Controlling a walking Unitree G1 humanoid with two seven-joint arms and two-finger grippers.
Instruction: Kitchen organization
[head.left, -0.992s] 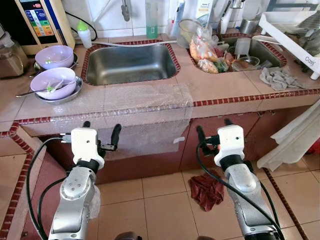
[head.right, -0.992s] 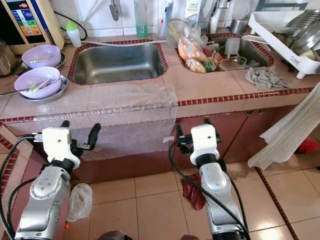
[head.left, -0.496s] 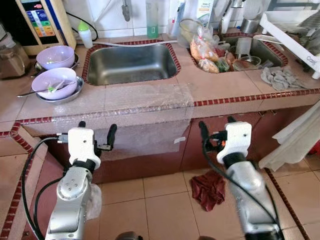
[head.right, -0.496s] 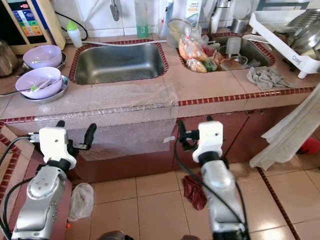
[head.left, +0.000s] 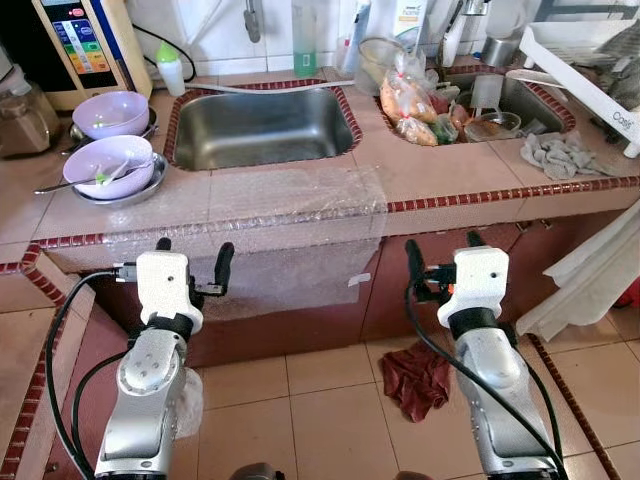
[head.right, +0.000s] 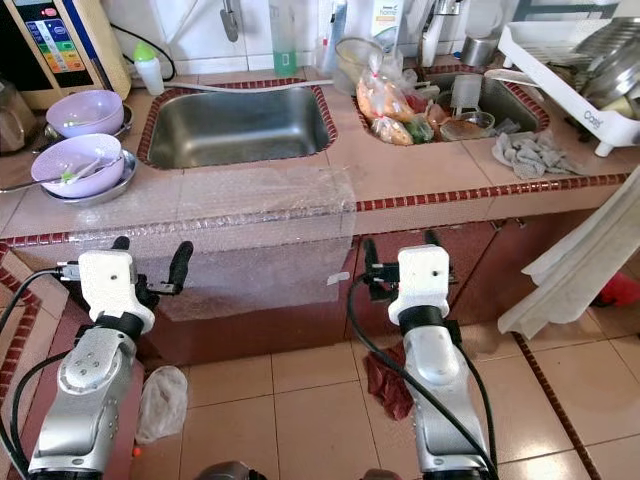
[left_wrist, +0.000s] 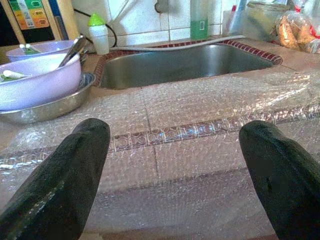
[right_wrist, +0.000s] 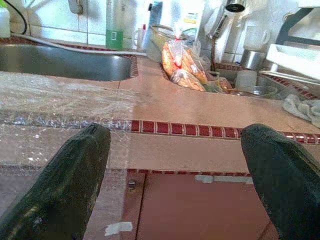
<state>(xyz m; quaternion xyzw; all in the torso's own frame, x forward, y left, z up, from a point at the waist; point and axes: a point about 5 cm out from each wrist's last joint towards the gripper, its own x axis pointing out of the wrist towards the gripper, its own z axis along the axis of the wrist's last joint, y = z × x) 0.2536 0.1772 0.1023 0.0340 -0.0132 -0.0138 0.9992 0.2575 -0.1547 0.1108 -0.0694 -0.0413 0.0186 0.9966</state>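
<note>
Both my jaws gape empty before the counter (head.left: 450, 175); its limp, light bubble wrap (head.left: 290, 250) suits gripping the hanging edge.

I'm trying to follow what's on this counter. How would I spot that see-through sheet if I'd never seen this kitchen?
Find the big steel sink set in the tiled counter. Right in front of it a sheet of bubble wrap lies flat on the tiles and hangs over the front edge, down across the cupboard. Unlike the purple bowls to its left or the grey rag far right, it is clear and dimpled.
</note>
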